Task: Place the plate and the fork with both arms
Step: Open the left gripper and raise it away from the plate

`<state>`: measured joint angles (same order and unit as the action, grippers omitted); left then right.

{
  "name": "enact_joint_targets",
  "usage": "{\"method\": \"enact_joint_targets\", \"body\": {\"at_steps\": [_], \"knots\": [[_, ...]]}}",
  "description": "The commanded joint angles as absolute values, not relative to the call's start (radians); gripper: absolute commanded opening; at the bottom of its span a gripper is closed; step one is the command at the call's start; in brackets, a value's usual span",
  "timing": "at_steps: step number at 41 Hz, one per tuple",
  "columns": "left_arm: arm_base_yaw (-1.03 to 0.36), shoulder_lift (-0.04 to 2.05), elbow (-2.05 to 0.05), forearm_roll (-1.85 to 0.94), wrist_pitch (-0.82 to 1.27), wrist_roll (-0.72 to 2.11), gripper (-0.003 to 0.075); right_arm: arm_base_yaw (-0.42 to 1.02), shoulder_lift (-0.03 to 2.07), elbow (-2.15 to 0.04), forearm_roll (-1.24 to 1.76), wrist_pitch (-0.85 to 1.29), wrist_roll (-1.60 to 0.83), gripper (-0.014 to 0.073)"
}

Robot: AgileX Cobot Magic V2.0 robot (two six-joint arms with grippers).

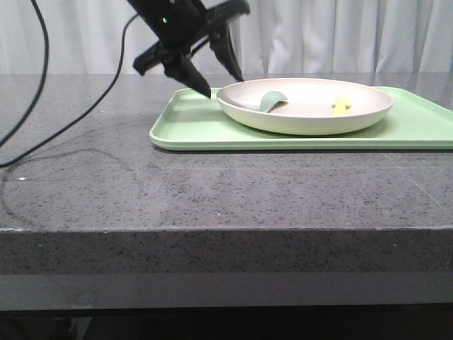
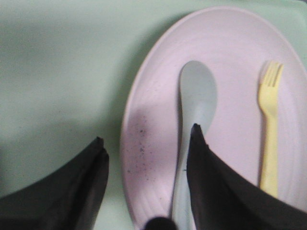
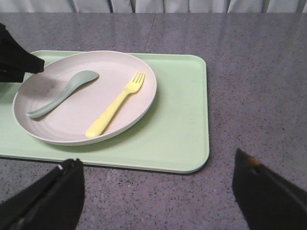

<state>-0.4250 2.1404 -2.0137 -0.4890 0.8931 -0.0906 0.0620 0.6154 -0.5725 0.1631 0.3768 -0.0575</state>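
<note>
Our left hand (image 1: 212, 79) hangs half open astride the plate (image 3: 124, 112) rim; the fork (image 3: 116, 104) lies inside the plate on the tray (image 3: 184, 129). Our right hand (image 3: 156, 191), open wider, hovers over the bench (image 3: 259, 86). Closing carelessly, we risk tipping the plate.

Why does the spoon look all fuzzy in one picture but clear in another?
In the left wrist view the camera sits very close, so the spoon, fork and plate come out soft and blurred; in the right wrist view the camera is farther off, so they look sharp, and the tray shows a gentle shine.
</note>
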Motion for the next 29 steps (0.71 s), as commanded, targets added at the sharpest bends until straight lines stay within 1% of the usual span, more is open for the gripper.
{"method": "enact_joint_targets", "body": {"at_steps": [1, 4, 6, 9, 12, 13, 25, 29], "knots": [[-0.421, 2.023, -2.052, -0.517, 0.856, -0.043, 0.0376, 0.064, 0.617, -0.610, 0.157, 0.304, -0.058, 0.0645], [-0.421, 2.006, -2.064, -0.501, 0.878, -0.026, 0.0342, 0.064, 0.617, -0.610, 0.157, 0.304, -0.058, 0.0645], [-0.421, 1.999, -2.076, -0.480, 0.899, -0.026, 0.0289, 0.064, 0.617, -0.610, 0.157, 0.304, -0.058, 0.0645], [-0.421, 1.987, -2.095, -0.437, 0.949, -0.026, 0.0177, 0.064, 0.617, -0.610, 0.157, 0.304, -0.058, 0.0645], [-0.421, 1.975, -2.098, -0.398, 0.987, -0.026, 0.0020, 0.064, 0.617, -0.610, 0.157, 0.304, -0.058, 0.0645], [-0.421, 1.973, -2.098, -0.387, 0.998, -0.026, -0.0018, 0.064, 0.617, -0.610, 0.157, 0.304, -0.058, 0.0645], [-0.421, 1.930, -2.093, -0.257, 1.153, -0.025, -0.0018, 0.064, 0.617, -0.610, 0.157, 0.304, -0.058, 0.0645], [-0.421, 1.895, -2.024, -0.232, 1.135, -0.025, -0.0018, 0.064, 0.617, -0.610, 0.157, 0.304, -0.058, 0.0645]]}}
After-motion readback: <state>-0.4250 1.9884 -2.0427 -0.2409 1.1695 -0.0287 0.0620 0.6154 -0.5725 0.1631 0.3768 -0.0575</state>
